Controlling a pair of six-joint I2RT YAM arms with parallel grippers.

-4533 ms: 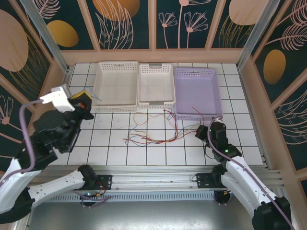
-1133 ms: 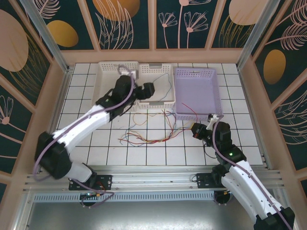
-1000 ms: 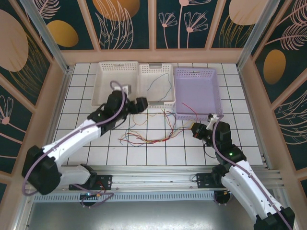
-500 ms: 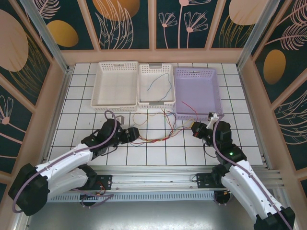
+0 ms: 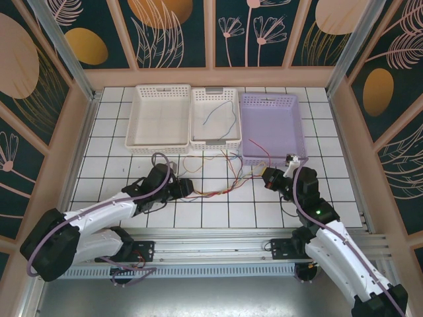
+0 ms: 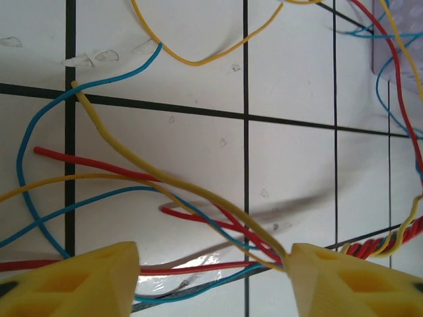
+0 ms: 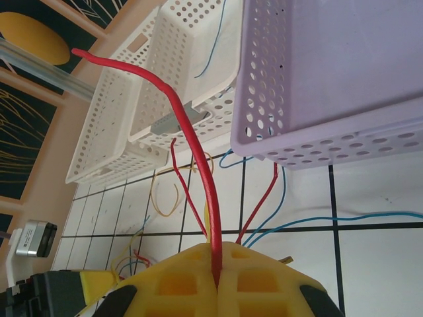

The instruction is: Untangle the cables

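the fingers (image 6: 99, 276) of the left hand (image 5: 184, 187) are cut off at the bottom of its wrist view. only two yellow tips show, spread wide and gripping nothing. the cables (image 5: 213, 192) lie loose on the white tiled worktop (image 5: 218, 214), straight ahead of that hand and in the gap between its tips: yellow, blue and red strands crossing over each other. i cannot tell whether the right-side tip touches them or just sits beside them. to that hand's right a red and yellow stretch is twisted tight together (image 6: 383, 246) and runs out of view, so its end is lost.

the right hand (image 5: 269, 178) is pinched closed on a red wire (image 7: 193, 139). the wire rises from the seam between its fingers and arcs away forward and left. the gripped part itself is hidden inside the fingers.

just ahead of the right hand sits the purple basket (image 7: 310, 125), and what shows of its inside looks bare. a few strands run up to its near wall, and where they end is hard to make out. to its left, the middle white basket (image 5: 215, 142) holds one thin blue wire (image 7: 213, 39). the far left white basket (image 5: 158, 143) looks bare inside.
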